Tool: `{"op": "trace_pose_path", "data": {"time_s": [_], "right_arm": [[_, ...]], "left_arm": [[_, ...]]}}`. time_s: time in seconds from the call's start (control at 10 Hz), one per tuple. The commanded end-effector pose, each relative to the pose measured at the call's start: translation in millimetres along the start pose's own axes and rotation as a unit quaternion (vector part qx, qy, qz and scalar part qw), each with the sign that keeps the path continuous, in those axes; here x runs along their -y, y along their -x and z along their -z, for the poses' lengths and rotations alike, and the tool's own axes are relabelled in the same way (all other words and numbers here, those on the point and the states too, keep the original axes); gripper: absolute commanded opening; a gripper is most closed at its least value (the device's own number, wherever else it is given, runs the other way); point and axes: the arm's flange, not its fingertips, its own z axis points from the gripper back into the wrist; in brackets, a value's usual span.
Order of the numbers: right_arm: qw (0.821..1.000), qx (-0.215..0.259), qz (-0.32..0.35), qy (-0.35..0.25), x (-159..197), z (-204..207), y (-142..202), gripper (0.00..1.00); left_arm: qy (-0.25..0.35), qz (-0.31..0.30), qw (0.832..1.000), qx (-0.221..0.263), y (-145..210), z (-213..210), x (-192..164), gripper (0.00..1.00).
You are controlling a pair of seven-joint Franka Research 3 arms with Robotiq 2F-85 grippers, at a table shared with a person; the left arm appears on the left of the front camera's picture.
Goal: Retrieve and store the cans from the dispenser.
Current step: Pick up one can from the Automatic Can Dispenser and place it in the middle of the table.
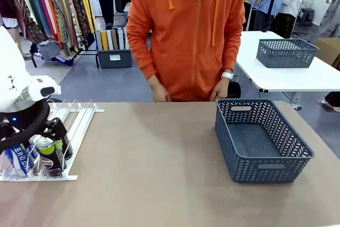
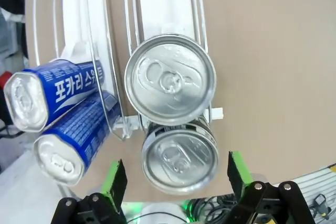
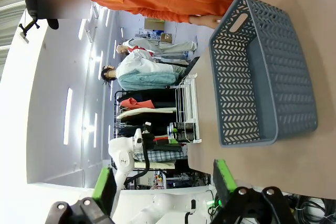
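The dispenser (image 1: 79,118) lies at the table's left front, a white rack with thin rails. At its low end lie blue Pocari cans (image 1: 20,159) and a dark Pepsi can (image 1: 50,157). My left gripper (image 1: 56,134) hangs right over them. In the left wrist view my left gripper (image 2: 176,177) is open, its green pads (image 2: 115,181) on either side of the nearer silver can top (image 2: 179,158), apart from it. A second can top (image 2: 169,80) sits just behind it, and two Pocari cans (image 2: 58,90) lie in the lane beside. My right gripper (image 3: 164,184) is open and holds nothing.
A dark grey perforated basket (image 1: 297,155) stands at the table's right, also seen from the right wrist as the basket (image 3: 231,77). A person in an orange hoodie (image 1: 186,35) stands at the far edge with both hands low. Another table with a basket (image 1: 287,52) is behind.
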Motion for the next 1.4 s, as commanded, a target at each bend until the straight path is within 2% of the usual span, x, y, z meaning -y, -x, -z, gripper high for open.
{"op": "trace_pose_path", "data": {"time_s": [0.0,0.5,0.6,0.7,0.8,1.3], "right_arm": [[1.0,0.004,0.007,-0.008,-5.8,-0.2,-1.2,1.0],[1.0,0.004,0.007,-0.008,-5.8,-0.2,-1.2,1.0],[1.0,0.004,0.007,-0.008,-5.8,-0.2,-1.2,1.0],[1.0,0.004,0.007,-0.008,-5.8,-0.2,-1.2,1.0],[1.0,0.004,0.007,-0.008,-5.8,-0.2,-1.2,1.0],[1.0,0.004,0.007,-0.008,-5.8,-0.2,-1.2,1.0]], "left_arm": [[0.013,-0.003,1.0,0.01,10.9,26.8,-4.0,1.0],[0.016,-0.001,1.0,0.001,10.7,33.3,-2.6,1.0],[0.014,-0.003,1.0,0.001,10.7,33.7,-2.0,0.64],[0.01,-0.004,1.0,0.004,11.0,33.9,-2.0,0.04],[0.007,-0.004,1.0,0.007,10.3,35.0,-0.7,0.0],[-0.002,-0.006,1.0,0.014,9.9,33.7,-1.0,0.0]]}}
